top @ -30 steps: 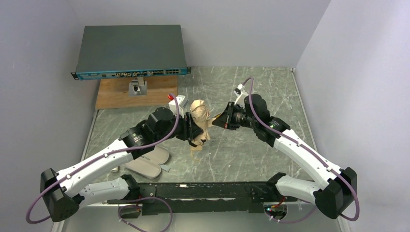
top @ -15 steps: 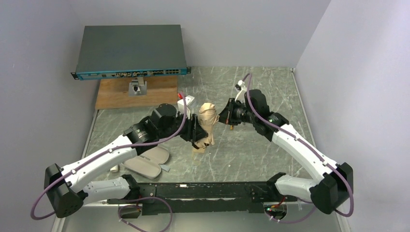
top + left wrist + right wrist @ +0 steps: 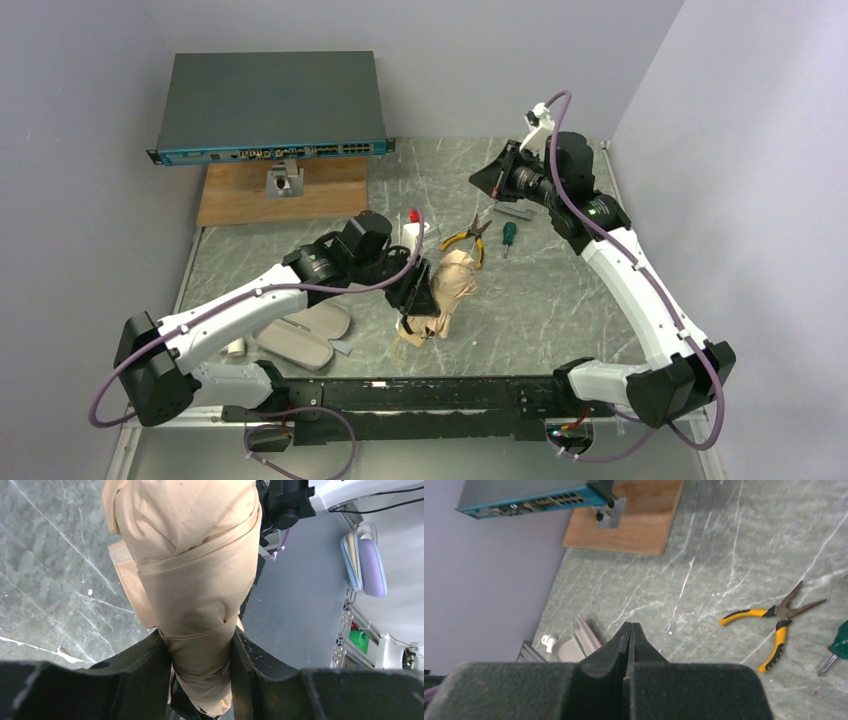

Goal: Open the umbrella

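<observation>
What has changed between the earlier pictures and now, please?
The right gripper, shut and empty, drew back from the umbrella toward the far right corner, uncovering pliers and a screwdriver. The left gripper, still clamped on the umbrella, tipped it from upright to leaning and carried it toward the table's near edge. The case, board and switch stayed put.

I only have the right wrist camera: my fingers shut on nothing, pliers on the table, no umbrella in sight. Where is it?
Observer: The umbrella is furled and held in the left gripper, toward the near edge of the table.
Operator: Is that grip on the handle or the fabric?
Observer: On the fabric. In the left wrist view both fingers press the wrapped canopy, and the strap is around it.
Operator: How far off is my right arm?
Observer: The right gripper is over the far side, apart from the umbrella. The pliers and a screwdriver lie between.
</observation>
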{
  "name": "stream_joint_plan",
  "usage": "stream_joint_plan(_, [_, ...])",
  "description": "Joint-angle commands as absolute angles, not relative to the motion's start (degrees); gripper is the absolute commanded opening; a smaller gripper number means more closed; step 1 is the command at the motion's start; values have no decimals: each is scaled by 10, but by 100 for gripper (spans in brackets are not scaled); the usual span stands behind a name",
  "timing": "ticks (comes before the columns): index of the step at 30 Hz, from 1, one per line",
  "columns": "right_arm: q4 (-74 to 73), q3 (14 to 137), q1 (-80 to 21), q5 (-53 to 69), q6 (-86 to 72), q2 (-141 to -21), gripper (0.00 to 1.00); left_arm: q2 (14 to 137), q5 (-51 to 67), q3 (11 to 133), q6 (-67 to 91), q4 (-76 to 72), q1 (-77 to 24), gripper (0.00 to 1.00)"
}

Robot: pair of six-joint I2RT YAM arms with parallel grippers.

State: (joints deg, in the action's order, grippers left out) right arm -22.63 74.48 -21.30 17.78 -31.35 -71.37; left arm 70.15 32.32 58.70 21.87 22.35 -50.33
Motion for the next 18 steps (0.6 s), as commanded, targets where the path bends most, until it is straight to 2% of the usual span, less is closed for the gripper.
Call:
stream_joint_plan(1, [-222,778,-209,173,-295,-683,0,711,350,604,200,209,-504,0])
stream_joint_plan(7, [-237,755,-208,182,-303,-653,0,737,326,600,203,212,-505,0])
stream_joint_plan(8, [-241,742,-208,185,-307,-648,3,739,319,599,206,211,-504,3])
stream_joint_plan(9, [-246,727,-208,191,-310,-642,18,742,314,597,207,210,-504,12])
stream_joint_plan(10, [-251,707,-208,196,-314,-636,43,746,311,597,208,209,-504,25])
stream_joint_plan(11, [-254,687,-208,200,-319,-628,60,748,307,596,210,207,-504,43])
stream_joint_plan(12, [-256,664,-208,202,-323,-619,72,749,296,593,213,205,-504,61])
stream_joint_plan(13, [-257,634,-208,202,-327,-608,78,752,275,589,217,207,-505,83])
stream_joint_plan(14, [-258,614,-208,199,-332,-599,81,756,259,586,221,210,-504,96])
stream_joint_plan(15, [-260,597,-208,196,-336,-589,83,763,248,586,221,216,-502,99])
stream_joint_plan(18, [-261,559,-208,190,-343,-562,84,789,215,584,226,230,-499,100])
